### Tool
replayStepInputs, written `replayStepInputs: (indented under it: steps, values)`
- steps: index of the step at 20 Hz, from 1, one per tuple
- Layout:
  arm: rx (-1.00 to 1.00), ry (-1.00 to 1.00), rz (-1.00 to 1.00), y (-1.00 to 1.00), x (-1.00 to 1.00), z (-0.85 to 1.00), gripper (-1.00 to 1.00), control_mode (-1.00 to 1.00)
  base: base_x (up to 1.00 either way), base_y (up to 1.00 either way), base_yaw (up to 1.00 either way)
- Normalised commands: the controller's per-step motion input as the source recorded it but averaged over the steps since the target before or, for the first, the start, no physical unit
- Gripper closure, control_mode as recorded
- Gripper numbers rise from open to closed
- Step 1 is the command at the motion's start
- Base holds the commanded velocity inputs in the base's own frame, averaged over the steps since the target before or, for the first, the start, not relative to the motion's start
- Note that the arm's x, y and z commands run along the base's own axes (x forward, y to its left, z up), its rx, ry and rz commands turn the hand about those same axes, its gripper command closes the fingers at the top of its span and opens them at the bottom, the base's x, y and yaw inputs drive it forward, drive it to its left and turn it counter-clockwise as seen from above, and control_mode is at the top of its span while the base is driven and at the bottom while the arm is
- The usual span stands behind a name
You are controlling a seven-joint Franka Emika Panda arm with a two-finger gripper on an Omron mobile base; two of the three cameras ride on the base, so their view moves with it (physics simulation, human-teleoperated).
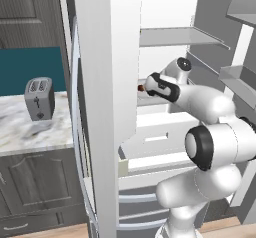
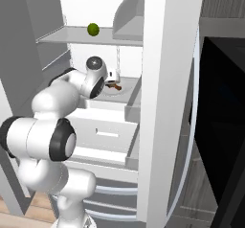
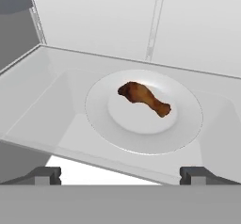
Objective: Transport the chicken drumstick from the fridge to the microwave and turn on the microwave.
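A marble-patterned counter (image 1: 20, 127) is seen at the left, with a grey toaster (image 1: 39, 98) standing on it. A teal wall panel (image 1: 30, 69) lies behind, dark grey panelled cabinets (image 1: 37, 187) below, and a wooden floor (image 1: 60, 232) nearest.

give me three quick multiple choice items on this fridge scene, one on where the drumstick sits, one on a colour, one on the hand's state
1. Where does the chicken drumstick lie?
A. on a white plate on a fridge shelf
B. in a fridge drawer
C. on the marble counter

2. What colour is the small round fruit on the upper fridge shelf?
A. red
B. green
C. purple

3. How is the hand set?
A. shut on the drumstick
B. shut on nothing
C. open, short of the plate

Answers:
1 A, the hand view shows it across the middle of the white plate on a pale shelf in the fridge.
2 B, the fruit is green in the right base view.
3 C, the fingertips stand wide apart, nothing between them.
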Motion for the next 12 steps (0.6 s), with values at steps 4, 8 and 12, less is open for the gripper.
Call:
replayStepInputs:
  steps: [4,8,12]
  values:
    - [0.00,0.00,0.00,0.06,0.22,-0.15,-1.00,-1.00,0.00,0.00,0.00]
    - [0.00,0.00,0.01,0.03,0.25,-0.11,-1.00,-1.00,0.00,0.00,0.00]
    - [0.00,0.00,0.04,0.03,0.27,-0.10,-1.00,-1.00,0.00,0.00,0.00]
